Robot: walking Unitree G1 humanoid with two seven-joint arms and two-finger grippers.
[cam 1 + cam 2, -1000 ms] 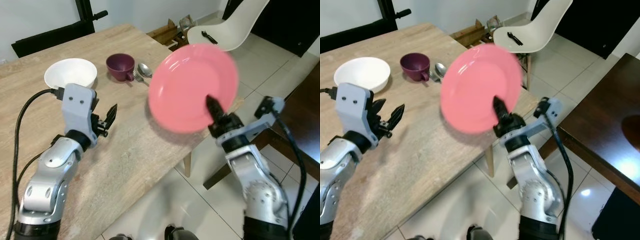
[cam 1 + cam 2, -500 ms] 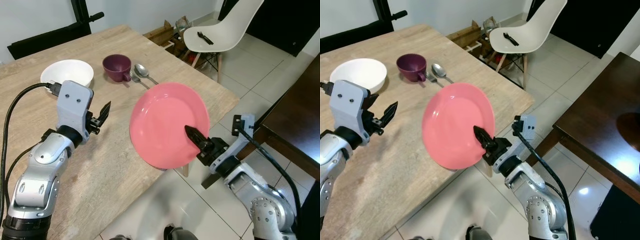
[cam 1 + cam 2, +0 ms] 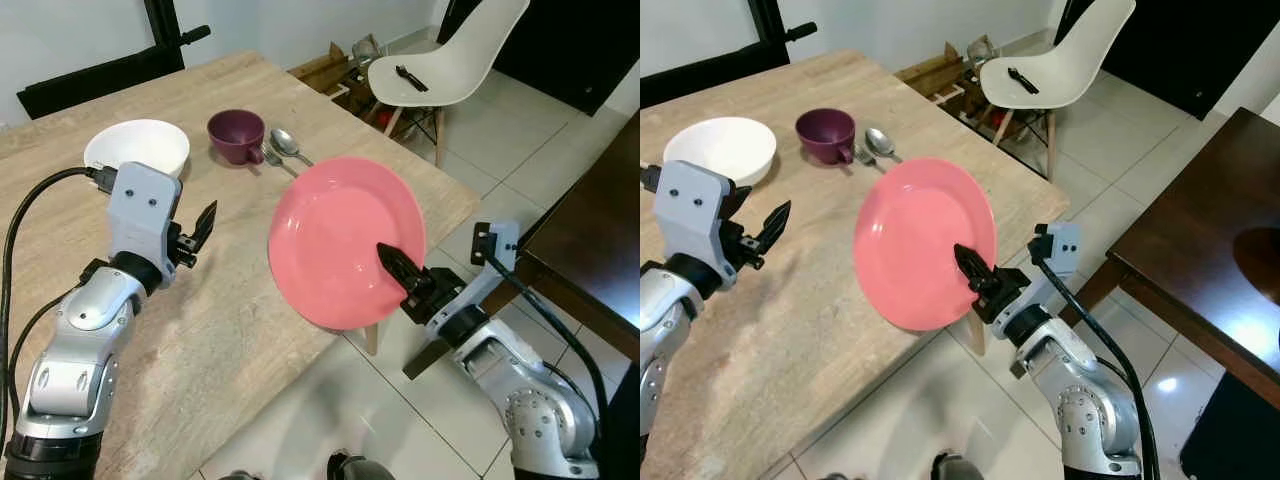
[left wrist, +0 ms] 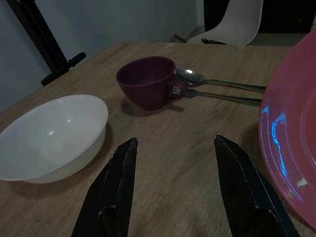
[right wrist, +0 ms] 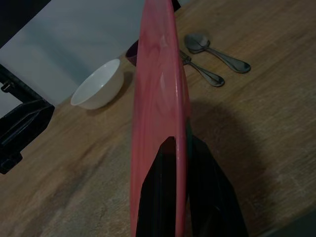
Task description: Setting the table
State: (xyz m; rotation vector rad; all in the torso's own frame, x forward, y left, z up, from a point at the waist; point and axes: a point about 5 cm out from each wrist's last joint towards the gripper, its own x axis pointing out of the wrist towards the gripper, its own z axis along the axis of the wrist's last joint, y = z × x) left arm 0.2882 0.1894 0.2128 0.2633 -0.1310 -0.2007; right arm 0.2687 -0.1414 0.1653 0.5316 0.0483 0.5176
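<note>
While your right gripper [image 3: 398, 270] pinches the pink plate [image 3: 345, 235] tilted above the wooden table [image 3: 240, 300], your left wrist view shows open left gripper [image 4: 174, 148] fingers facing the purple cup [image 4: 148, 81].

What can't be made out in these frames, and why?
- Whether the pink plate touches the table: head views, the tilted plate covers the spot beneath it.
- Fork tines: left eye view, too small and blurred.
- Black item on the white chair: too small to identify.
</note>
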